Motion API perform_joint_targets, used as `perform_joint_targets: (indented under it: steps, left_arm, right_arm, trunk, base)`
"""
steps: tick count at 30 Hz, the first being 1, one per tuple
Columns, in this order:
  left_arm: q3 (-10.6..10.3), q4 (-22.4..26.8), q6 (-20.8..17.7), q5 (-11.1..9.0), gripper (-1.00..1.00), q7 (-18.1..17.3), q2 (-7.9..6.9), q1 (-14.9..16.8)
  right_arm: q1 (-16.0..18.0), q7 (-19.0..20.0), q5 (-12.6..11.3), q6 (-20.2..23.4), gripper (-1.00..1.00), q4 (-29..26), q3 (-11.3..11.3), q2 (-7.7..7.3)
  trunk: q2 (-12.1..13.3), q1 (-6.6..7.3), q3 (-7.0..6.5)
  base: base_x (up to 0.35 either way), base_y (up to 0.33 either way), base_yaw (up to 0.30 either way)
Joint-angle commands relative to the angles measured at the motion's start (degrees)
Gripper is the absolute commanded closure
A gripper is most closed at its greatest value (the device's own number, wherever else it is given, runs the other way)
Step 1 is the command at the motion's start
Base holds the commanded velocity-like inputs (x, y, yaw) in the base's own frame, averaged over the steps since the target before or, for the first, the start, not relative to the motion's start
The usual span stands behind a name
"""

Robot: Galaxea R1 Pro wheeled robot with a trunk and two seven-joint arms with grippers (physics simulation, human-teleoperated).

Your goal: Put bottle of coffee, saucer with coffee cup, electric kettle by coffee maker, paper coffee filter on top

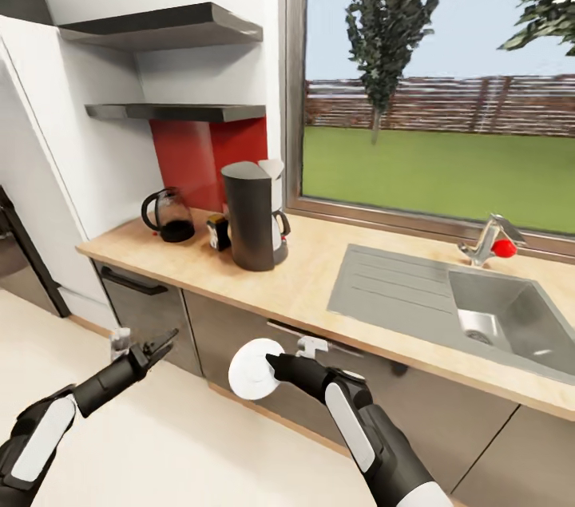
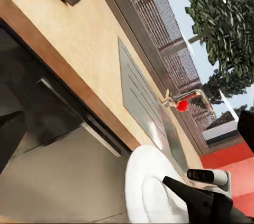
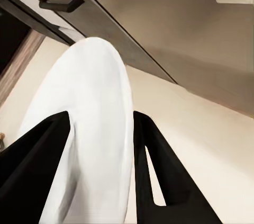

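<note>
Round white ceramic saucer (image 1: 254,368) clamped edge-on between right end effector (image 1: 271,364) fingers, below the surface edge; left end effector (image 1: 160,347) state unclear.

We see bright, even daylight from window (image 1: 439,92); render clean, no grain. Bench (image 1: 311,283) evenly lit, soft shadows only beneath shelves (image 1: 172,28) and cabinet fronts. Sink (image 1: 447,307) shows mild sheen, no harsh glare. We note slightly soft textures on tree (image 1: 391,20). Wrist views tilted; near white saucer (image 3: 90,144) reads flat and washed out, dark fingers (image 3: 159,171) almost featureless.
</note>
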State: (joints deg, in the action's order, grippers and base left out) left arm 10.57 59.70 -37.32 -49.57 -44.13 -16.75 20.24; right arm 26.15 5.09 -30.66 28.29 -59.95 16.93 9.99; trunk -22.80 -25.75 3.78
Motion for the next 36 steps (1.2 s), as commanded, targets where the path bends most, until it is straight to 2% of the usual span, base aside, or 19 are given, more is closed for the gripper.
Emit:
perform_joint_targets:
  steps: [1,3,6,8,12,14,18,20,22,23,25,27,30,31,33,36]
  left_arm:
    - [0.2,-0.1,-0.3,-0.2,-1.0,-0.7,-1.12,-1.3]
    - [0.4,-0.2,0.1,-0.1,-1.0,-1.4,-3.01,-4.4]
    - [0.6,-1.5,0.4,0.2,-1.0,-1.6,-4.52,-8.8]
    - [0.6,-3.3,1.2,1.2,-1.0,-1.6,-5.07,-11.0]
    - [0.7,-10.8,8.4,6.6,-1.0,-1.6,-5.52,-14.0]
    - [0.6,-15.0,11.5,8.5,-1.0,-1.6,-5.51,-14.4]
    - [0.6,-26.5,17.8,13.2,-1.0,-1.4,-5.56,-14.8]
    - [0.6,-29.8,20.6,15.1,-1.0,-0.6,-5.55,-14.8]
    - [0.4,-33.2,24.7,17.8,-1.0,2.3,-5.41,-14.8]
    - [0.3,-33.8,25.5,18.4,-1.0,3.4,-5.37,-14.8]
    - [0.1,-35.3,28.1,20.5,-1.0,7.7,-5.14,-14.8]
    - [0.1,-35.9,29.0,22.0,-1.0,11.0,-4.9,-14.8]
    - [0.0,-36.4,29.8,25.6,-1.0,17.2,-3.94,-14.9]
    - [0.0,-36.5,29.8,26.4,-1.0,18.3,-3.7,-14.9]
    - [0.0,-36.9,29.9,30.3,-1.0,22.0,-2.47,-14.9]
    - [-0.1,-38.1,29.9,38.8,-1.0,28.0,-0.06,-14.9]
  right_arm:
    - [0.0,0.1,-0.1,0.3,1.0,-0.1,-0.1,0.01]
    - [0.0,0.1,-0.1,0.3,1.0,-0.8,-0.1,0.01]
    - [0.0,0.1,-0.1,0.3,1.0,-1.8,-0.1,0.01]
    - [0.0,0.1,-0.1,0.3,1.0,-2.1,-0.2,0.01]
    - [0.0,0.1,-0.1,0.3,1.0,-2.5,-1.5,0.01]
    - [0.0,0.1,-0.1,0.3,1.0,-2.8,-2.0,0.01]
    - [0.0,0.1,-0.1,0.3,1.0,-5.5,-3.2,0.01]
    - [0.0,0.1,-0.1,0.4,1.0,-6.3,-3.4,0.01]
    - [0.0,0.1,-0.1,0.4,1.0,-7.5,-3.8,0.01]
    - [0.0,0.1,-0.1,0.4,1.0,-8.0,-4.1,0.01]
    - [0.0,0.1,-0.1,0.6,1.0,-11.0,-5.4,0.01]
    - [0.0,0.0,-0.1,0.8,1.0,-13.6,-6.2,0.01]
    - [0.0,0.0,-0.1,3.0,1.0,-18.3,-6.9,0.01]
    - [0.0,0.0,-0.1,3.5,1.0,-18.9,-7.0,0.01]
    - [0.0,-0.1,-0.1,5.1,1.0,-20.4,-7.5,0.01]
    - [0.1,-1.5,-0.1,5.9,1.0,-21.2,-9.7,0.01]
  trunk:
    - [-0.1,-0.04,0.11]
    - [-0.1,-0.04,0.09]
    - [-0.1,-0.04,0.07]
    - [-0.1,-0.04,0.07]
    - [-0.1,-0.04,0.07]
    - [-0.1,-0.04,0.07]
    - [-0.1,-0.04,0.07]
    - [-0.1,-0.04,0.07]
    - [-0.1,-0.04,0.07]
    - [-0.1,-0.04,0.07]
    - [-0.1,-0.04,0.07]
    - [-0.1,-0.04,0.07]
    - [-0.1,-0.04,0.07]
    - [-0.1,-0.04,0.07]
    - [-0.1,-0.04,0.07]
    - [-0.1,-0.04,0.07]
  base:
    - [-0.021,0.0,0.14]
    - [-0.011,0.0,0.073]
    - [-0.005,0.0,0.031]
    - [-0.002,0.0,0.011]
    - [-0.001,0.0,0.004]
    - [0.0,0.0,0.001]
    - [0.0,0.0,0.0]
    - [0.0,0.0,0.0]
    - [0.0,0.0,0.0]
    - [0.0,0.0,0.0]
    - [0.0,0.0,0.0]
    - [0.0,0.0,0.0]
    - [0.0,0.0,0.0]
    - [0.0,0.0,0.0]
    - [0.0,0.0,0.0]
    - [0.0,0.0,0.0]
